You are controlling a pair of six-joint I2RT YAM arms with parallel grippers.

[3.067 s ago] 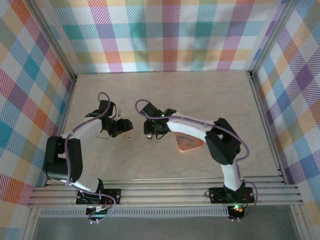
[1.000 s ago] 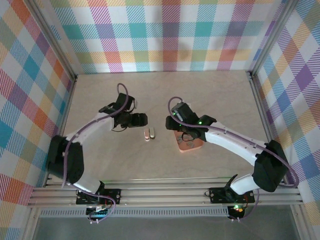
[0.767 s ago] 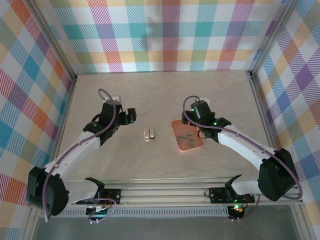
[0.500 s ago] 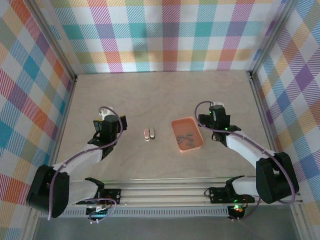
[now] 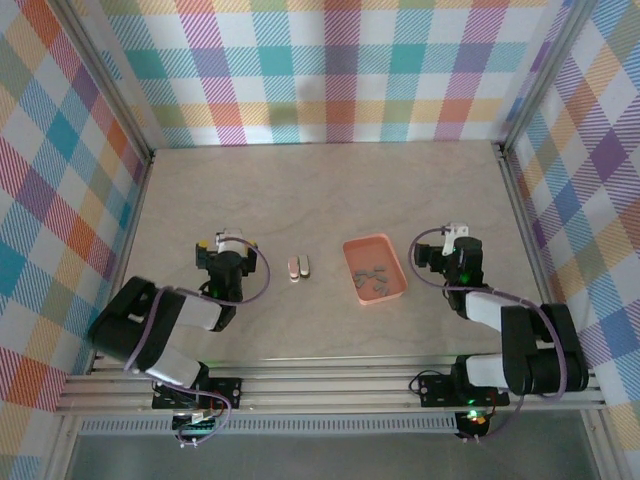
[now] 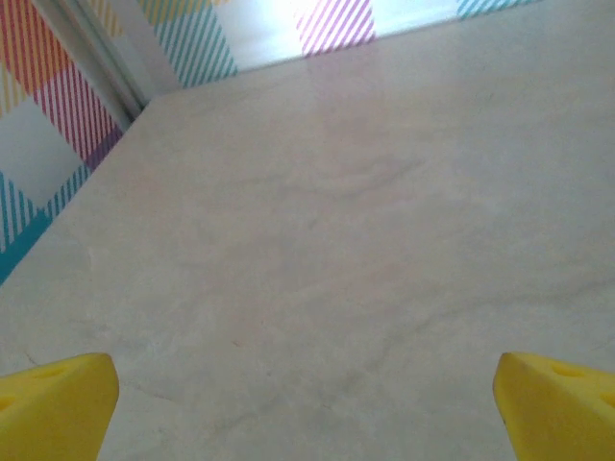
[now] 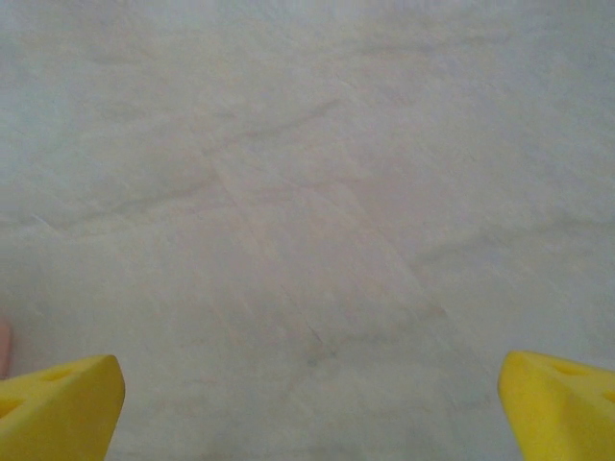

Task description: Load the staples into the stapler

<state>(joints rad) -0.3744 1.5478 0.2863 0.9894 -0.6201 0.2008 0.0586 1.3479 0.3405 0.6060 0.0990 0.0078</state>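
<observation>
My left hand and right hand both wide open, empty; drawn back from the stapler.
The staples lie in the salmon tray; the stapler rests left of the tray. I'd pinch one strip squarely, lifting slowly so its neighbours stay put.

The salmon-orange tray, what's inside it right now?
A small loose cluster of grey staple strips lies near the middle of the tray. Nothing covers them, but they are too small to count, and overlapping strips may hide others.
</observation>
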